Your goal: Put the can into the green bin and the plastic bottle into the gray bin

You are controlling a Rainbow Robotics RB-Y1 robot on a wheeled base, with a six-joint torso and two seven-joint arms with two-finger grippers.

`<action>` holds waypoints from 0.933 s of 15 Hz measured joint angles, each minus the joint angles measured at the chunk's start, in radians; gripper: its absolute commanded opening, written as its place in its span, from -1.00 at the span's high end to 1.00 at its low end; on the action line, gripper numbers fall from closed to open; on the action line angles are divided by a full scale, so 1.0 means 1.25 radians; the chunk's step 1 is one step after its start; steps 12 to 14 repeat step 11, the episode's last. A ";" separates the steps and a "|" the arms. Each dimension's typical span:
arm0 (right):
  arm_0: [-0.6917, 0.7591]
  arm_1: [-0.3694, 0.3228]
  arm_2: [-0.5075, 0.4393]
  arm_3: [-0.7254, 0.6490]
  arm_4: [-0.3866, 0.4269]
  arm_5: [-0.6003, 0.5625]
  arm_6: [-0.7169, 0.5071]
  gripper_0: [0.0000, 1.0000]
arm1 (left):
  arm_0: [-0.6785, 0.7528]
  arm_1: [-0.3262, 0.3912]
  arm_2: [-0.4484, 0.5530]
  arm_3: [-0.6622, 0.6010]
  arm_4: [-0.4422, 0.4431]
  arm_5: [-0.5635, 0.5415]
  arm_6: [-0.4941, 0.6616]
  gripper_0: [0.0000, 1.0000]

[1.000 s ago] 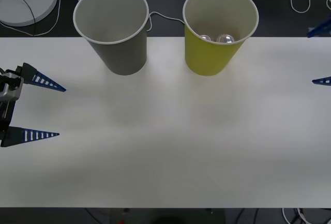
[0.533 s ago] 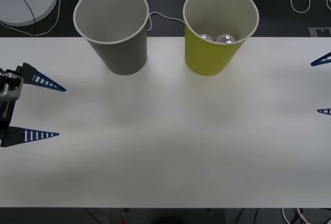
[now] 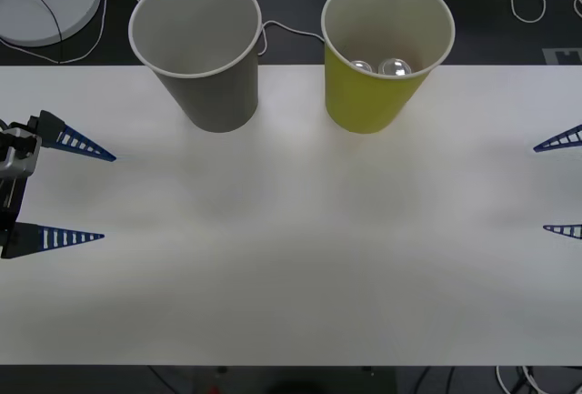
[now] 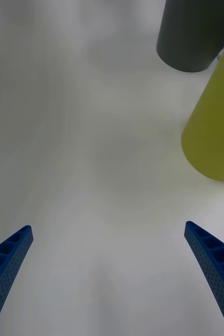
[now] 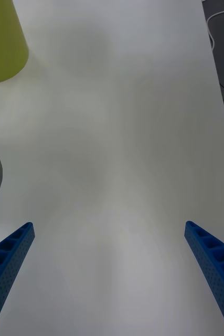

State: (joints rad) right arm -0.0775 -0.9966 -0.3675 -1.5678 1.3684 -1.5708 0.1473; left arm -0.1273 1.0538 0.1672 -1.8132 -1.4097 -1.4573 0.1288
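Two tapered cup-shaped bins are standing upright, gray bin (image 3: 195, 48) beside yellow-green bin (image 3: 386, 48), which is holding two shiny tops. Left gripper (image 3: 102, 196) and right gripper (image 3: 541, 187) are hovering released over bare white table (image 3: 300, 248) between them.

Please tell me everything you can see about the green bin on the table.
The green bin is a large yellow-green cup, tapered toward its base, with a white rim and a pale inside. It looks like coated paper or plastic. It stands upright at the table's far edge, apart from the gray bin on the robot's left of it. Two shiny rounded things lie inside, low against its near wall. No gripper touches it.
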 measured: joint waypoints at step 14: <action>0.009 0.059 -0.009 -0.005 0.007 0.000 0.033 -1.00 | 0.000 0.000 0.000 0.000 0.000 0.000 0.000 -1.00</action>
